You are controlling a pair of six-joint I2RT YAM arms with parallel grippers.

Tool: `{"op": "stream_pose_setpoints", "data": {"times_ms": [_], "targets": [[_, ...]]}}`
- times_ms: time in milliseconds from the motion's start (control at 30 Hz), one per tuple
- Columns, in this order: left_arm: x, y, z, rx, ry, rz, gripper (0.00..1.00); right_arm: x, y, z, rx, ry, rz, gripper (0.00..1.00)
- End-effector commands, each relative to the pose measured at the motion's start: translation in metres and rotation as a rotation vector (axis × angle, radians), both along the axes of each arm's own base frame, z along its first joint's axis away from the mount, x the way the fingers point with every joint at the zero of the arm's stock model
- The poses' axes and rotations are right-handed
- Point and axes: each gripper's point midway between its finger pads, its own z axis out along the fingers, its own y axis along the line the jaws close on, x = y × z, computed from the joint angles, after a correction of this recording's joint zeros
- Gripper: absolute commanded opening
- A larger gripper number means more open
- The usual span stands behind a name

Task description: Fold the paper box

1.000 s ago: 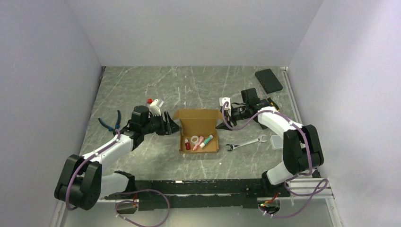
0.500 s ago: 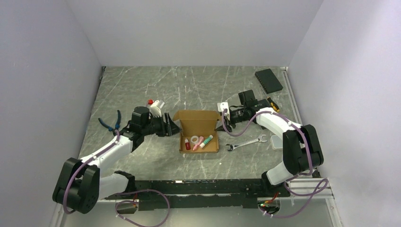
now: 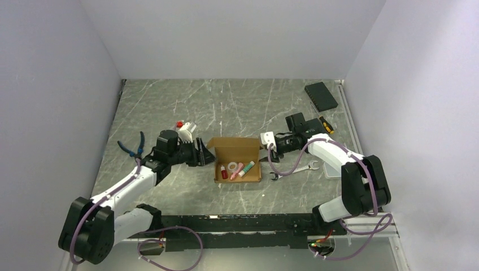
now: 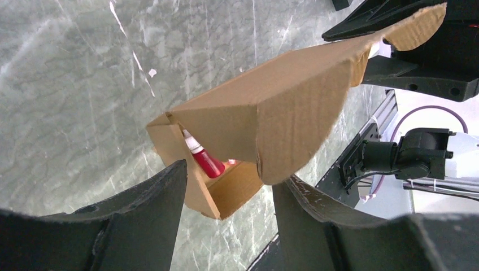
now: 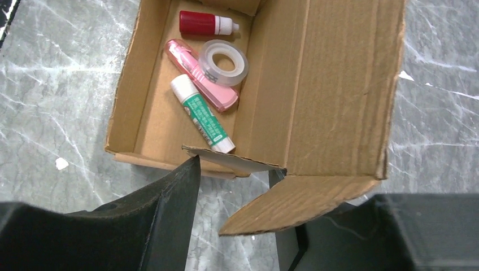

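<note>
Lid-lowering looks like our step now: the paper box (image 3: 237, 148) sits mid-worktop (image 3: 169, 107), lid raised, with our left fingers (image 4: 152, 209) and right fingers (image 5: 164, 209) standing apart, each loosely straddling an end flap (image 4: 294, 107), so next we'd keep lowering the lid.

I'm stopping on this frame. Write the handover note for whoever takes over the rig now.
Left gripper: open, jaws astride the left lid flap.
Right gripper: open, astride the right lid flap.
Paper box: mid-table, base walls up, lid raised, not closed. Glue stick, tape roll, red bottle and a pink item lie inside.
Done: base formed.
Left: keep lowering the lid, tuck it shut.
</note>
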Motion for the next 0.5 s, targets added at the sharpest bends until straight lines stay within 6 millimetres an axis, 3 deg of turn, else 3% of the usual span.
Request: {"op": "stream_pose_setpoints", "data": {"times_ms": [0, 467], "targets": [[-0.007, 0.001, 0.004, -0.014, 0.002, 0.016, 0.62, -0.007, 0.004, 0.008, 0.023, -0.071, 0.047, 0.51], [-0.023, -0.003, 0.002, -0.050, 0.041, -0.009, 0.61, -0.009, -0.001, -0.001, -0.023, -0.112, 0.039, 0.47]]}}
